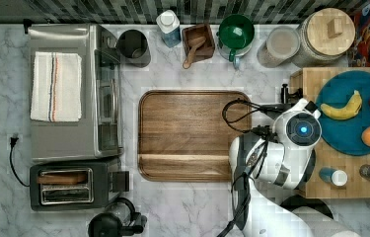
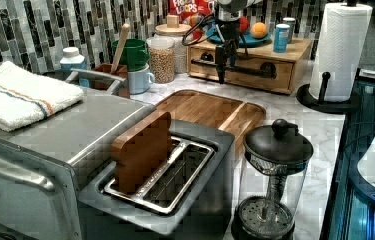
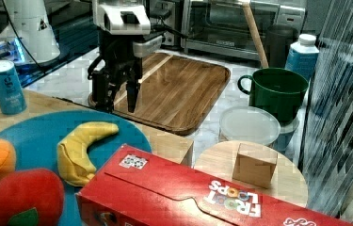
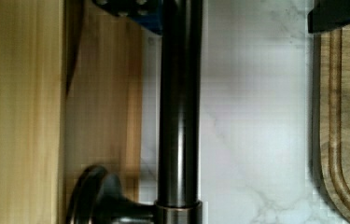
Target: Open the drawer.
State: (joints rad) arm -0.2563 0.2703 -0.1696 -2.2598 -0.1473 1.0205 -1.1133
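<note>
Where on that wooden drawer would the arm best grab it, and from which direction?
On the long black bar handle across the drawer front, probably from above. The bar stands off the wood on posts, leaving room for one finger behind it and one in front; the gripper hangs there, fingers apart.

The light-wood drawer (image 2: 247, 66) has a smooth, pale grain, and its long black bar handle (image 4: 179, 107) is glossy dark metal. The white marble-patterned counter (image 4: 256, 116) looks polished. The darker brown wooden tray (image 1: 187, 134) is satin-smooth. The brushed steel toaster oven (image 1: 74, 143) carries a ribbed white cloth towel (image 1: 55, 86).
</note>
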